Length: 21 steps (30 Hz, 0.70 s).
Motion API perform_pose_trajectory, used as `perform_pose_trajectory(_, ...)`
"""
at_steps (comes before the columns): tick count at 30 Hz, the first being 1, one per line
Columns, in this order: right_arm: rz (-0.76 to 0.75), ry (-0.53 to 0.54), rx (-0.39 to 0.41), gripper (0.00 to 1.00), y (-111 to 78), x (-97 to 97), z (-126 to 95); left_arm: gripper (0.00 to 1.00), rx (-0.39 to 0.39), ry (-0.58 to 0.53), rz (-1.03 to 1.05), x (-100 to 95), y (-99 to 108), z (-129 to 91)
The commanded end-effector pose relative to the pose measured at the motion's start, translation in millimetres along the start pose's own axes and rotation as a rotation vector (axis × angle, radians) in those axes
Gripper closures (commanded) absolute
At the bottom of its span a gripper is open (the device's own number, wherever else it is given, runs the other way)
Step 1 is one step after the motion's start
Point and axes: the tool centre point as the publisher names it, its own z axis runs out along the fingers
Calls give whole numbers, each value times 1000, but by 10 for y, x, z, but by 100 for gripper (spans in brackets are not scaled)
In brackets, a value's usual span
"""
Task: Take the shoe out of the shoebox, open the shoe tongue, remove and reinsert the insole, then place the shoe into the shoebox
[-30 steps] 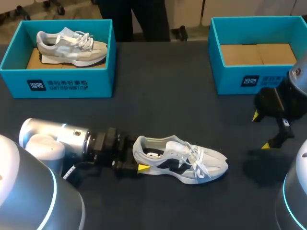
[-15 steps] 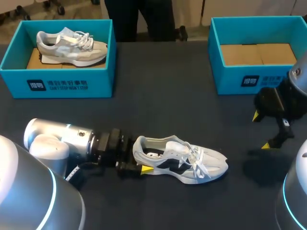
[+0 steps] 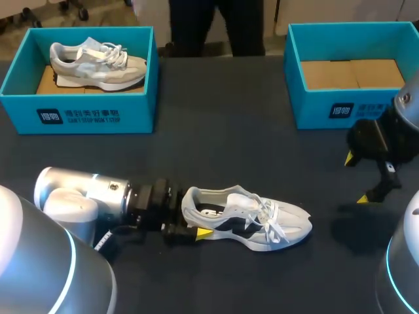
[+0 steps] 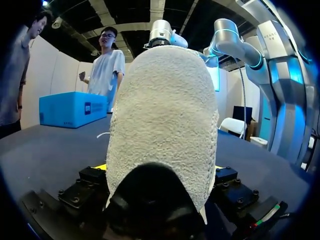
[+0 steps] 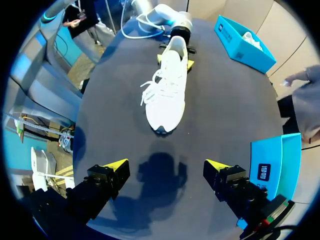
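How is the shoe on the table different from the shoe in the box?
The table shoe is white with black side panels; the boxed shoe is grey and beige. The table shoe stands on the bare table, heel at the left hand; the boxed shoe sits inside the left box. Both are laced sneakers, upright on their soles, toes pointing the same way.

Print shows on the boxes. The far-left shoebox has a white square logo and two dark text lines on its near wall. The far-right shoebox has the same logo and the lines' start. The characters are too small to make out.
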Motion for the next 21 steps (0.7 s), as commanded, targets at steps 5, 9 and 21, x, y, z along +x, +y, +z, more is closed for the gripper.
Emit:
perform_pose_trajectory(5,-1,-1,1,0,-1,5,7,100,24,-55,-1,-19,14,24)
perform_pose_trajectory(9,-1,-1,1,0,-1,5,7,100,30,-87,-4,-18,0,-3)
perform_pose_trajectory(21,-1,-1,1,0,-1,5,7,100,21,-102,6,-38,-13,-23)
